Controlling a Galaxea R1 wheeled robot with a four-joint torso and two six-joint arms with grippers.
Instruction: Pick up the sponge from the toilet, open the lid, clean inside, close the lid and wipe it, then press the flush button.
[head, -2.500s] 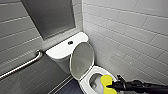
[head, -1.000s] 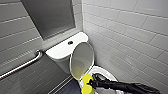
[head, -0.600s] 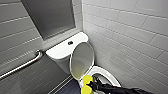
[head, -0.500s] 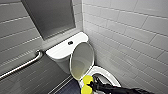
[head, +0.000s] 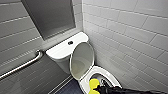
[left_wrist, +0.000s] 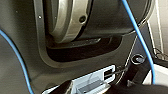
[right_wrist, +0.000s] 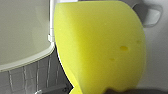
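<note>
Head view: right gripper (head: 98, 87) pinches the sponge (head: 93, 83) inside the toilet (head: 108, 73) bowl, lid (head: 81, 60) raised.

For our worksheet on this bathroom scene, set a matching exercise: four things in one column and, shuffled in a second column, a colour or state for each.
Things:
1. sponge
2. lid
3. flush button
4. grab bar

Colour or state:
A. white, raised
B. silvery metal
C. bright yellow
D. small, round and dark

Pairs: 1-C, 2-A, 3-D, 4-B
</note>
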